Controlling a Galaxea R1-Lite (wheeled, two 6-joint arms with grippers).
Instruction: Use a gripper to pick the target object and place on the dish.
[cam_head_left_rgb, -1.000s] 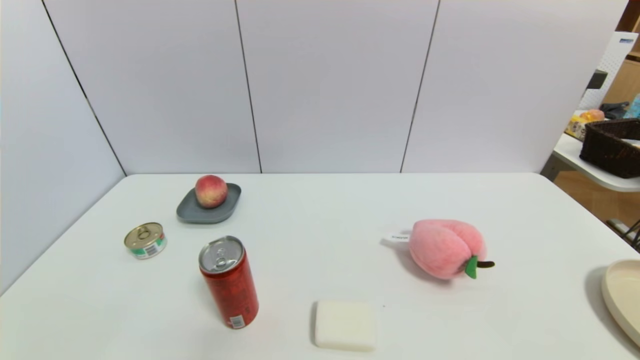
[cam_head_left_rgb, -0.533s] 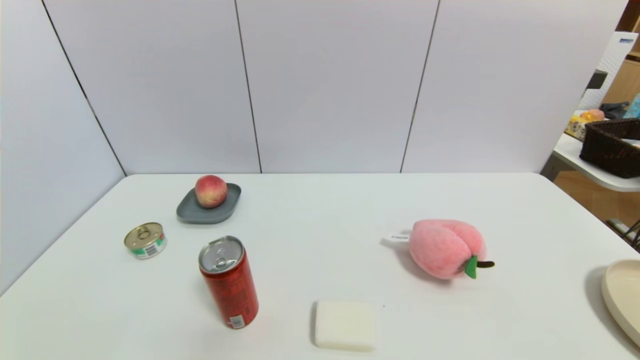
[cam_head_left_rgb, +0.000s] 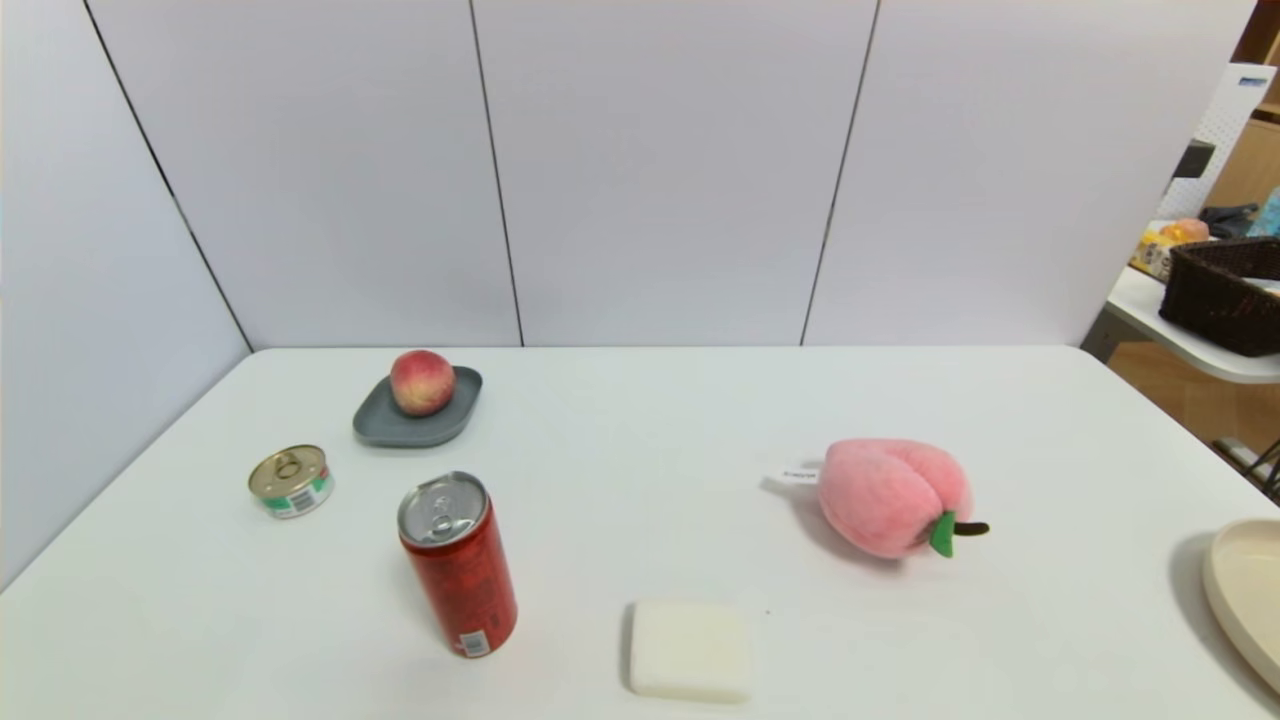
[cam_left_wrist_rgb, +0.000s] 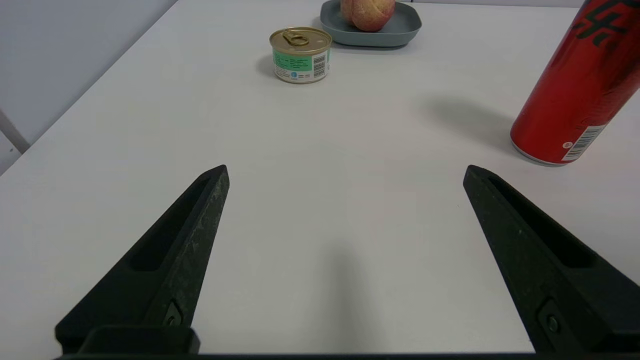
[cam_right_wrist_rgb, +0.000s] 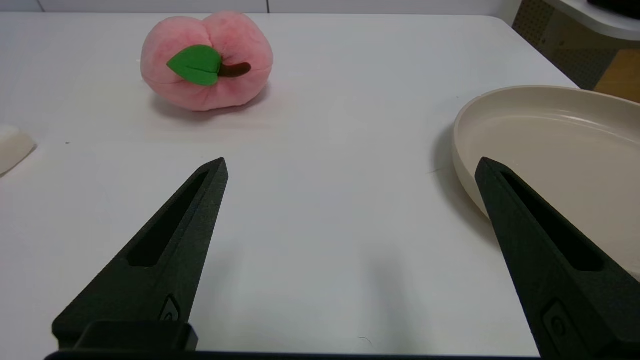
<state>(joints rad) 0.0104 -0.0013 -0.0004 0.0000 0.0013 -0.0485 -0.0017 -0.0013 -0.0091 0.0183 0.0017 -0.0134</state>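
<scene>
on the grey-blue dish (cam_head_left_rgb: 380, 422), at the far left of the white table (cam_head_left_rgb: 600, 480): one peach (cam_head_left_rgb: 422, 383), red blushing to yellow, smooth, nearly round, so no clear long axis; its crease shows in the left wrist view, running up and down. the dish itself: low rim, rounded corners, its long axis slanting from near left to far right in the head view.

left pincer (cam_left_wrist_rgb: 346, 172): over the near left part of the table, released, fingers wide apart, nothing between them. right pincer (cam_right_wrist_rgb: 352, 165): over the near right part, likewise released and holding nothing, beside the cream plate (cam_head_left_rgb: 1250, 590).

labels and writing: short tin (cam_head_left_rgb: 290, 482), gold lid with ring pull, green and white band bearing a barcode and small print too small to read; it sits near the dish, on its near left side. tall red can (cam_head_left_rgb: 460, 565), upright, silver top, dark characters high on its side, partly cut off and not fully legible, a white barcode patch near the base. pink plush peach (cam_head_left_rgb: 893, 497), right of centre, its green leaf and brown stem pointing to the near right, a white tag (cam_head_left_rgb: 798, 476) on the opposite side, lettering too small to read. white block (cam_head_left_rgb: 691, 650), rounded corners, near the middle front, unmarked on top.
</scene>
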